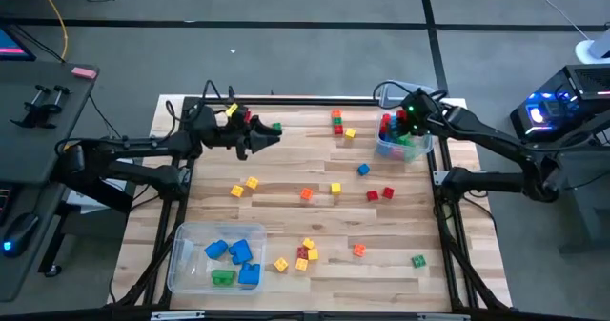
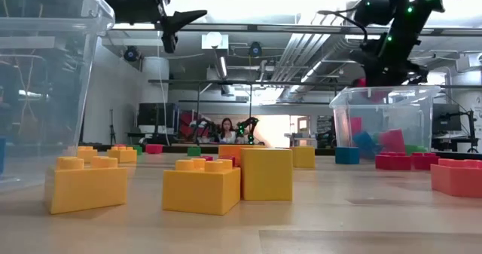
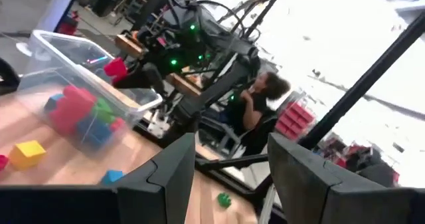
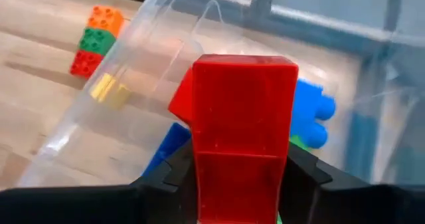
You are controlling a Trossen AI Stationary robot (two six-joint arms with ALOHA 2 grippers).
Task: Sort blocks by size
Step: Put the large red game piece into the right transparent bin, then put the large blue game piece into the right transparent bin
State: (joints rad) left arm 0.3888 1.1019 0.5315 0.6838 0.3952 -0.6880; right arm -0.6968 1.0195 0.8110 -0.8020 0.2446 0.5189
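Blocks in red, yellow, orange, blue and green lie scattered on the wooden table (image 1: 286,159). My right gripper (image 4: 240,174) is shut on a red block (image 4: 243,117) over the clear bin (image 1: 420,151) at the far right, which holds red, blue and green bricks. It also shows in the high view (image 1: 404,123). My left gripper (image 1: 265,138) is open and empty, raised above the far left of the table, close to a green block (image 1: 276,128). My right gripper pinches the red block by two opposite sides (image 4: 199,151) between its two fingers (image 4: 174,174). The fingers come from above, pointing down into the bin's mouth. The block is lifted clear, above the blue brick (image 4: 311,111) in the bin.
A second clear bin (image 1: 187,233) at the near left holds blue bricks and a green one. A red, green and orange stack (image 1: 337,121) stands left of the far bin. In the low view yellow blocks (image 2: 226,180) stand close to the camera. A person sits in the room behind.
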